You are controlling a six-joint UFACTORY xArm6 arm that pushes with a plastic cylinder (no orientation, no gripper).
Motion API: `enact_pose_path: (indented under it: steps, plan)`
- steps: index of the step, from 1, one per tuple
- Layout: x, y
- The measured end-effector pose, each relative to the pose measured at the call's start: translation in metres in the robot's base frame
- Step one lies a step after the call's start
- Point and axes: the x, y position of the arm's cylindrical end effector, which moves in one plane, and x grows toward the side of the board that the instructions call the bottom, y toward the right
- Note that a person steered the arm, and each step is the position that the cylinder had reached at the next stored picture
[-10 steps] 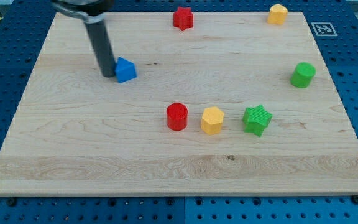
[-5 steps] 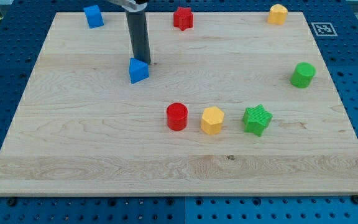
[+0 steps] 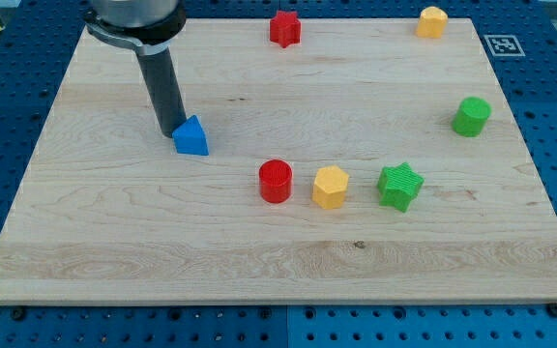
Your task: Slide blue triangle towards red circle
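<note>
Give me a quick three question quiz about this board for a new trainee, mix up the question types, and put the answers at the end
1. True or false: my tip sits at the upper left of the blue triangle.
2. Which block lies directly right of the red circle? A) green star B) yellow hexagon C) green cylinder
3. Fill in: the block at the view's top centre is the red ____.

Key: 1 true; 2 B; 3 star.
</note>
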Motion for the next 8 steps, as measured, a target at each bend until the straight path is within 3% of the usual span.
enact_pose_path:
  steps: [2, 8]
  plan:
    - [0.028, 0.000]
    - [0.040, 0.033]
